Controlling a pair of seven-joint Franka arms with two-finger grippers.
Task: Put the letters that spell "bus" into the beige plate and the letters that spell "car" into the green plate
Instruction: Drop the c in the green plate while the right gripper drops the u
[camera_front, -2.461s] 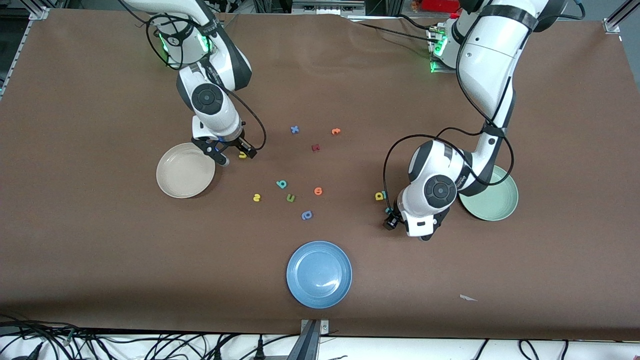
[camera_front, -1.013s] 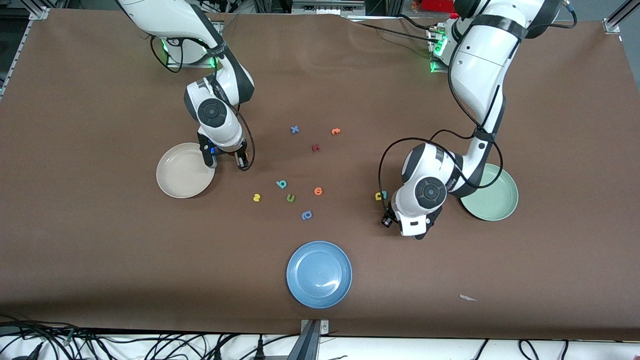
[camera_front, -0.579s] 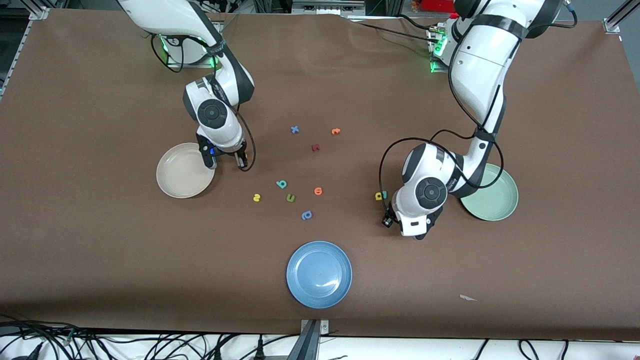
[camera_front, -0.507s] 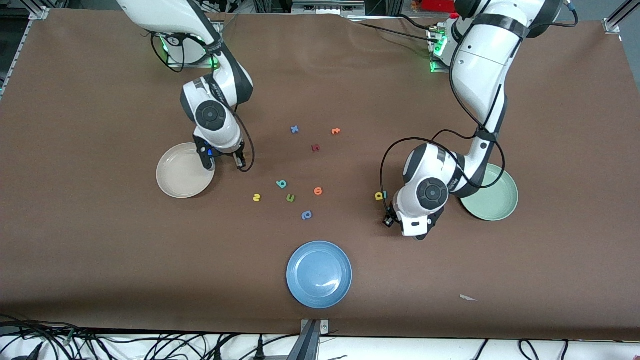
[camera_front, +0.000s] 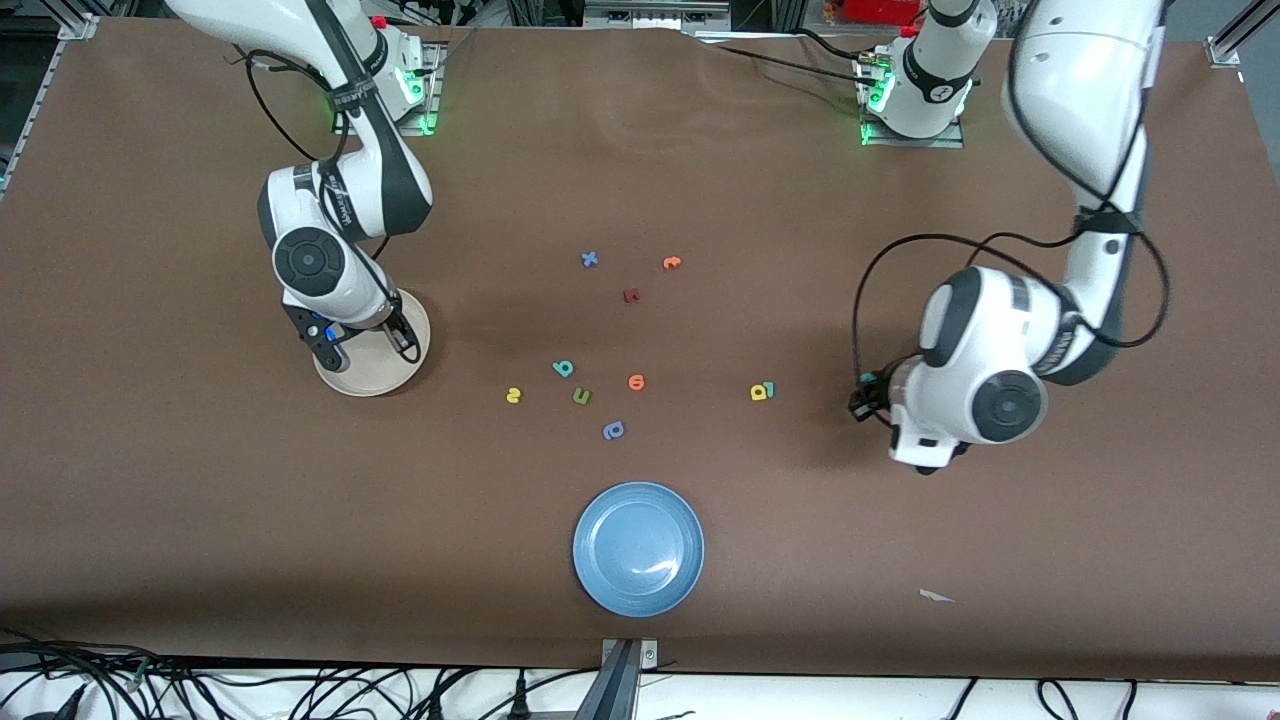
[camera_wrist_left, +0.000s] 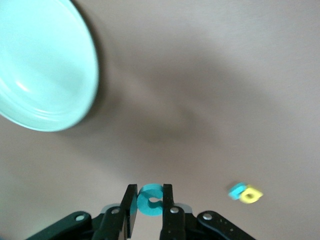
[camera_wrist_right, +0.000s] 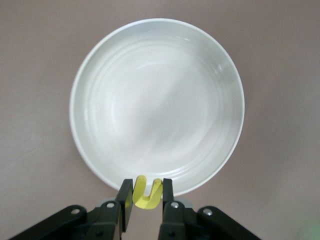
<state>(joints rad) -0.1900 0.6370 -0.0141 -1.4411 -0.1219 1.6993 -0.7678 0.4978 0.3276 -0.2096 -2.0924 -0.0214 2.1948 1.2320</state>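
Two letters are in my fingers at once, one per arm. My right gripper (camera_wrist_right: 147, 196) hangs over the edge of the round cream-beige plate (camera_wrist_right: 155, 100), its fingers pinched nearly shut on the small yellow foam "u" (camera_wrist_right: 147, 193). I judge I should carry it in toward the plate's middle and go low before letting go, since so light a piece could bounce off the rim. On the table between the arms wait the teal foam "b" (camera_front: 563, 368) and the yellow foam "s" (camera_front: 513, 396), both owed to that same plate. Nearer the left arm's end, the yellow foam "a" (camera_front: 759, 392) lies touching the thin teal foam "r" (camera_front: 769, 387). My left gripper (camera_wrist_left: 149, 192) is over bare brown table, fingers closed narrowly on the teal foam "c" (camera_wrist_left: 149, 201). It should travel until the pale mint-green plate (camera_wrist_left: 45, 65) sits under it, then release low. The front view gives me the whole spread of letters, but my left arm's wrist covers the mint-green plate there and neither held letter reads clearly. Only the wrist views show each letter seated between my fingers, and the left wrist view shows the plate apart from them.
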